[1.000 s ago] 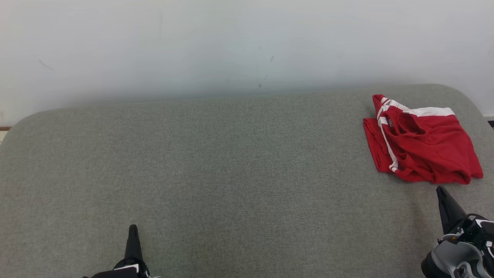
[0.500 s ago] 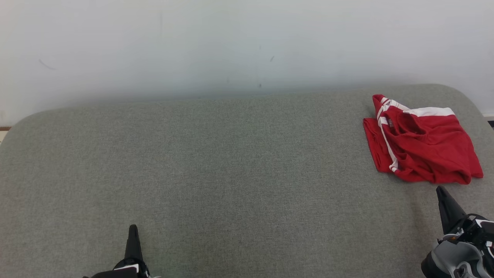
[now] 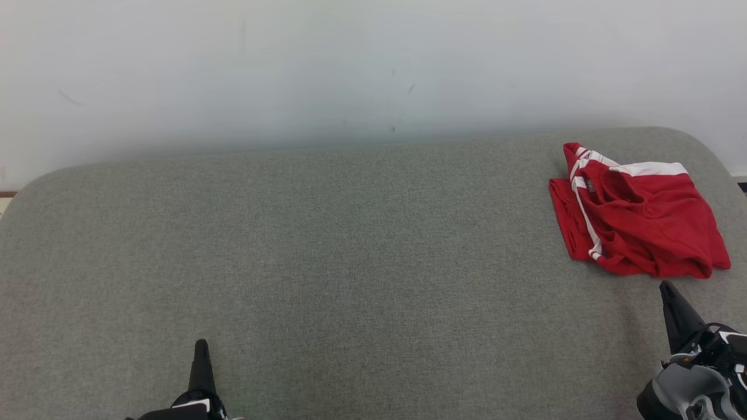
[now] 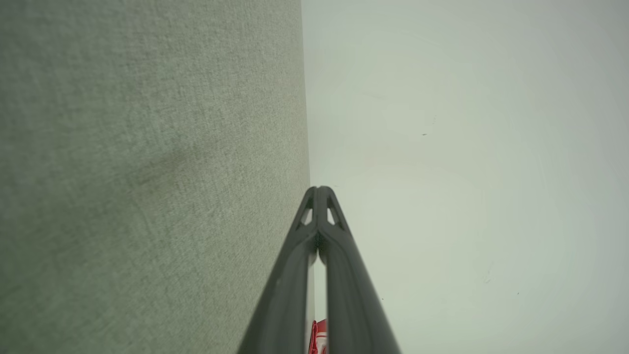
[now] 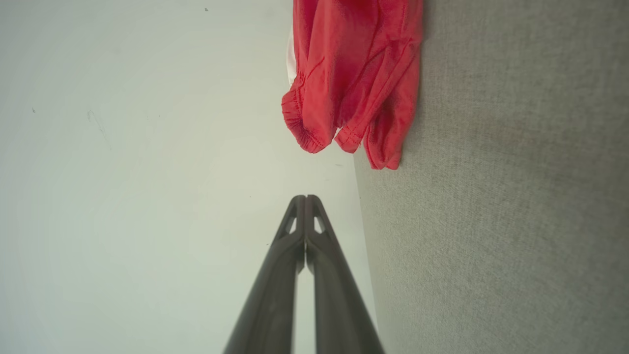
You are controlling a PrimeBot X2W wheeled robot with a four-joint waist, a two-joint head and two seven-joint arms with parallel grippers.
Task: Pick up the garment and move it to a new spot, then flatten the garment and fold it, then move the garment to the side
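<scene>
Head view: the red garment point(image 3: 639, 221) is seen bunched at the far right of the grey surface point(image 3: 350, 245). Near it, not touching, the right gripper point(image 3: 667, 289) is closed, empty; the left gripper point(image 3: 201, 345), likewise closed, is seen well apart.

A grey fabric-covered surface point(image 3: 327, 256) carries a crumpled red garment point(image 3: 642, 224) at its far right.

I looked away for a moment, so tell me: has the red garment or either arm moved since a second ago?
Nothing visibly changed. The red garment lies bunched at the far right of the grey fabric surface, as before. The left arm's fingers and the right arm's fingers stay shut and hold nothing.
</scene>
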